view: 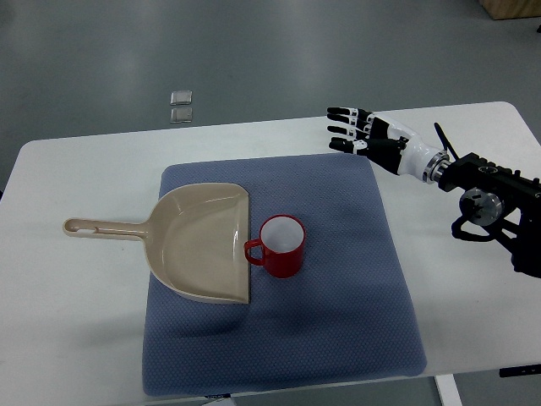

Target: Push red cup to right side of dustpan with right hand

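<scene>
A red cup (pixel 282 245) with a white inside stands upright on the blue mat (pixel 355 279). Its handle points left and touches the open right edge of the beige dustpan (pixel 203 241). The dustpan lies flat with its handle pointing left onto the white table. My right hand (pixel 351 133) is above the table at the mat's far right corner, well up and to the right of the cup. Its fingers are spread and hold nothing. The left arm does not show.
The white table (pixel 76 178) carries the mat in its middle. Its far edge runs just behind my right hand. Two small grey squares (pixel 181 106) lie on the floor beyond the table.
</scene>
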